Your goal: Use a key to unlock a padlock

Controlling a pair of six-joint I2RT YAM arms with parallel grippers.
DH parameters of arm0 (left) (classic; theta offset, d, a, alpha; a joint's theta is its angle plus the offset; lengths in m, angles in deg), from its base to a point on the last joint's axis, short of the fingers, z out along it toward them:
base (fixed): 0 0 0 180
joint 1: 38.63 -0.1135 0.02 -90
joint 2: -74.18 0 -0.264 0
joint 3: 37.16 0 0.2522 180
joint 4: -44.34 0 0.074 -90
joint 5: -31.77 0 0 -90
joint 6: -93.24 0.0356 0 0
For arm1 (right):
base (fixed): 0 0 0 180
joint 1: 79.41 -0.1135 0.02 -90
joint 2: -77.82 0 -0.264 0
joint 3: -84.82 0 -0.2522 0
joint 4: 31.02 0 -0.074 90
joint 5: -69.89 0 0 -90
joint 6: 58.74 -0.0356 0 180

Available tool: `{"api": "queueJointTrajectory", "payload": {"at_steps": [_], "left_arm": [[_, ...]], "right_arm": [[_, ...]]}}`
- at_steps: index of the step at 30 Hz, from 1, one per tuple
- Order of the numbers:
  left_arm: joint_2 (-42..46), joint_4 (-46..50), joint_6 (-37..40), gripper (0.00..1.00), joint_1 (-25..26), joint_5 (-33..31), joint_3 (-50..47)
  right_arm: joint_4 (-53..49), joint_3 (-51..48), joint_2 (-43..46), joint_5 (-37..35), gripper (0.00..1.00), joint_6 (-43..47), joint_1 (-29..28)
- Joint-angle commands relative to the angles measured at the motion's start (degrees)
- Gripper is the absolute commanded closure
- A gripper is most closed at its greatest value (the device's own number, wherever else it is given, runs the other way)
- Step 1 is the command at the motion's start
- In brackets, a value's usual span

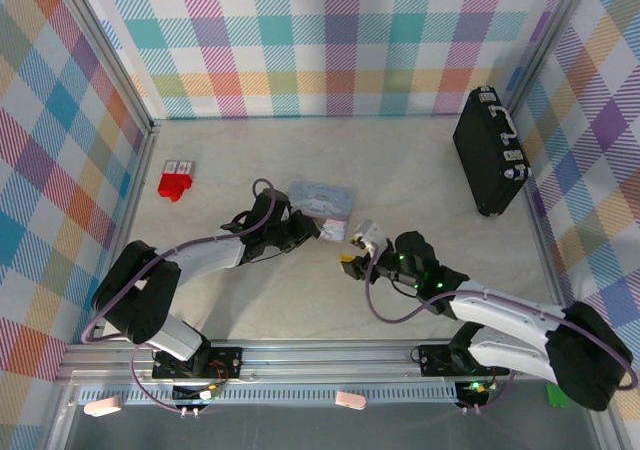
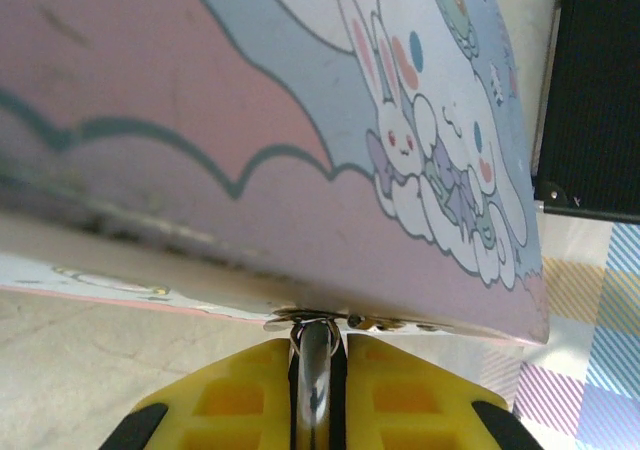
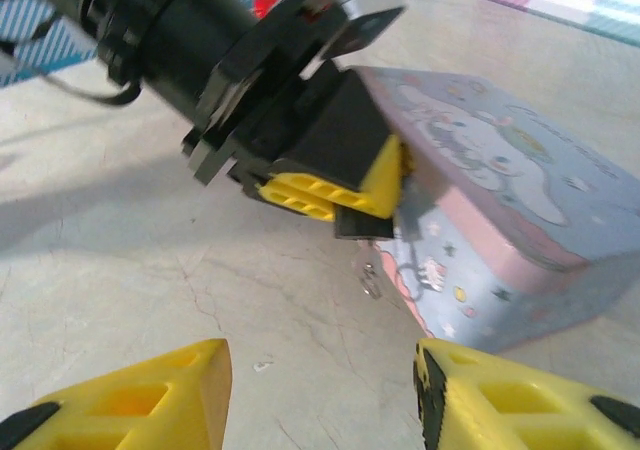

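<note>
Yellow fingers of the left gripper (image 2: 318, 365) are squeezed tight on the padlock (image 3: 360, 222). A thin silver bar of it sits between them, and its thin silver shackle sticks out at the fingertips. The padlock is pressed against the front side of the pastel tin (image 1: 322, 198), just under the lid's edge, near the middle of the surface (image 1: 300, 300). A tiny silver bit (image 3: 372, 282) hangs just below the padlock; I cannot tell what it is. The left arm comes from the near left corner, bends once, and lies low and stretched out toward the tin. The right arm comes from the near right corner and bends in toward the middle. The right gripper (image 3: 322, 370) points at the tin and the left gripper, close to them but apart. Its fingers stand partly apart with nothing between them. I count two arms, two grippers, one padlock and one tin with bunnies on the lid. One black case (image 1: 490, 150) stands on its edge by the right wall, and one red thing (image 1: 174, 184) lies by the left wall.
</note>
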Motion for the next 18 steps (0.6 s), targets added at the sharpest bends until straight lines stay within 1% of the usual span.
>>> {"api": "queueJointTrajectory", "payload": {"at_steps": [1, 10, 13, 18], "left_arm": [[3.53, 2.50, 1.51, 1.00, -0.25, 1.82, 2.90], [5.96, 4.66, 1.92, 1.00, -0.17, 2.43, 1.83], [6.59, 4.79, 2.01, 1.00, -0.08, 2.60, 1.17], [7.29, 4.18, 1.77, 1.00, 0.01, 2.96, -0.09]], "right_arm": [[8.48, -0.27, -5.32, -5.31, 0.50, 7.36, -2.67], [18.71, 5.24, -20.86, -11.89, 0.54, 12.87, -6.50], [22.21, 6.43, -24.75, -13.95, 0.56, 13.39, -7.00], [24.71, 8.21, -29.08, -16.25, 0.59, 13.22, -7.53]]}}
